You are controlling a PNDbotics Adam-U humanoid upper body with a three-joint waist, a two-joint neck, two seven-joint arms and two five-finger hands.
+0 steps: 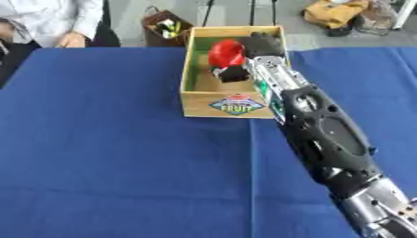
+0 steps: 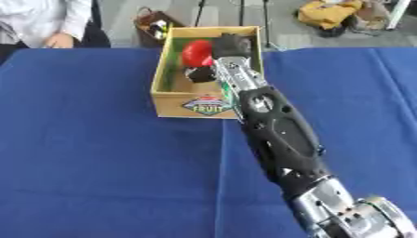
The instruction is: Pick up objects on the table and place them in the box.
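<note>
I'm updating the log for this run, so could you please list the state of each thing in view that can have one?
wooden box: upright on the blue cloth, top open.
red object: inside the box, right hand at it.
right hand: over the box; whether its fingers are curled cannot be told.
left hand: not in view.

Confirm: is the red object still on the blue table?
No, the red object sits inside the wooden box, between the right hand's fingers and thumb.
</note>
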